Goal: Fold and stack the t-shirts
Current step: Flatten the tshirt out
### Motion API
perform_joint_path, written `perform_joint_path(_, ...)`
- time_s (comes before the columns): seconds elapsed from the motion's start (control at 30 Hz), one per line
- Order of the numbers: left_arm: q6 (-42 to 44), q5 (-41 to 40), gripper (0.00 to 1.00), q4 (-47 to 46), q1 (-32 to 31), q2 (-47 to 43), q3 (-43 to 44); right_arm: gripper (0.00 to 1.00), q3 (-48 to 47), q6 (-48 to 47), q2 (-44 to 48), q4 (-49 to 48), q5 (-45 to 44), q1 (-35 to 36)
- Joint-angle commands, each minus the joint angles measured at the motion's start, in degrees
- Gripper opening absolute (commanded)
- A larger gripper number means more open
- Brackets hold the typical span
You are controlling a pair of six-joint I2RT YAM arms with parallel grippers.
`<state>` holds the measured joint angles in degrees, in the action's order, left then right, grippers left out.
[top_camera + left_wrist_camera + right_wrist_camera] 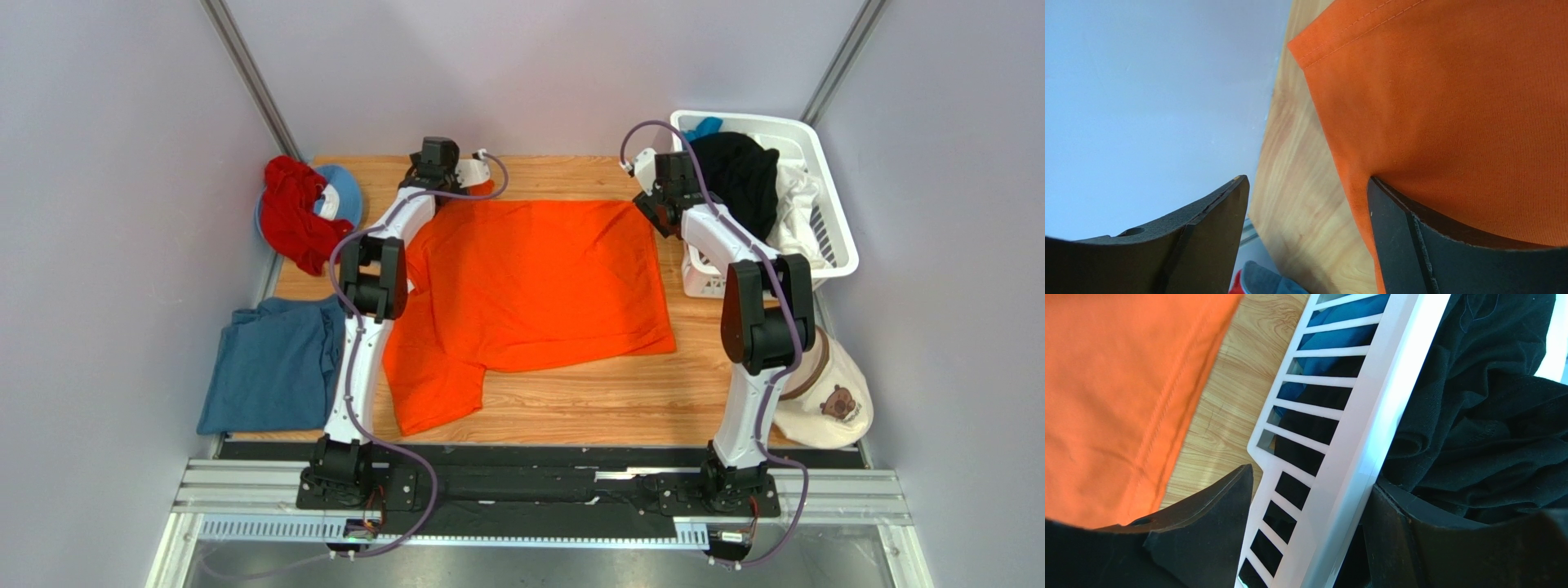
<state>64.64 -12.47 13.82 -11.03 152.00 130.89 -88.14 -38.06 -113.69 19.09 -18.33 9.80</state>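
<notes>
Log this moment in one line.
orange shirt: spread on table | left claw: open at shirt's far corner | right claw: open over basket wall

So here's our desk (577, 398): light wood, grain running sideways. The big orange t-shirt (540, 282) takes up the middle, spread out flat with a few creases, and one sleeve points toward the near edge on the left. At the left near corner we've got a blue t-shirt (272, 365) lying folded right at the edge. A red cloth (294, 214) is bunched up in the far left corner on top of some blue round thing (344, 190). A white slatted basket (834, 239) sits at the far right, just beside the orange shirt with a strip of bare wood between them. A beige cap (834, 398) with a bear face rests on the right near corner.
</notes>
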Motion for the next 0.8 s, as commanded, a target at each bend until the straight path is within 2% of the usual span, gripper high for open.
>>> perform_joint_path(0.0,3.3,-0.5,0.81,-0.7,1.2,5.2,5.0,0.65,-3.2,-0.1,0.8,1.1,6.6,3.3)
perform_joint_path(0.2,6.6,0.6,0.82,-5.5,1.1,10.0,10.8,0.65,-4.5,-0.3,-1.4,2.1,6.2,5.5)
perform_joint_path(0.47,8.0,2.0,0.83,-10.3,0.4,10.9,10.9,0.65,-5.1,-0.3,-2.9,3.2,7.2,7.4)
perform_joint_path(0.6,6.8,1.4,0.82,-13.5,0.1,8.8,8.1,0.65,-5.1,-0.2,-3.7,2.0,7.7,8.7)
perform_joint_path(0.77,1.9,0.6,0.86,-17.8,0.0,4.5,3.8,0.65,-10.0,1.7,-5.8,1.1,8.3,9.6)
